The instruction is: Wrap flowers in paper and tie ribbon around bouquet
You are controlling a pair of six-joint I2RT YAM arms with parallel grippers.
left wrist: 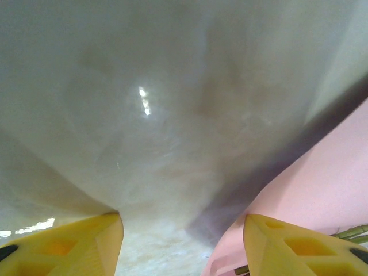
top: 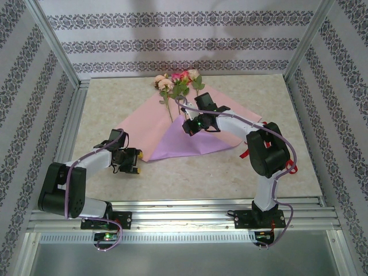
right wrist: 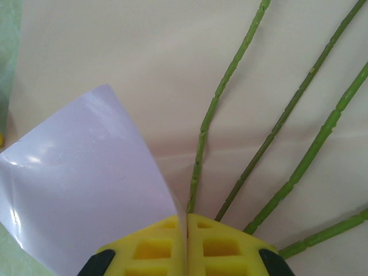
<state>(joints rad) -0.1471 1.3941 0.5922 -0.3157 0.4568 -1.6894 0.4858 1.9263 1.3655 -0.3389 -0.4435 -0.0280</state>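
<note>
The right gripper (right wrist: 187, 218) pinches a folded lilac corner of the paper (right wrist: 86, 190) beside stems of the flowers (top: 183, 77); the left gripper (left wrist: 183, 221) hangs spread and empty over the table (left wrist: 172, 115).

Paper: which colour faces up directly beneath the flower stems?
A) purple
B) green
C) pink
C: in the right wrist view the green stems of the flowers lie straight on the pink face of the paper. Purple shows on the folded-over corner, which lies beside the stems, not under them.
</note>
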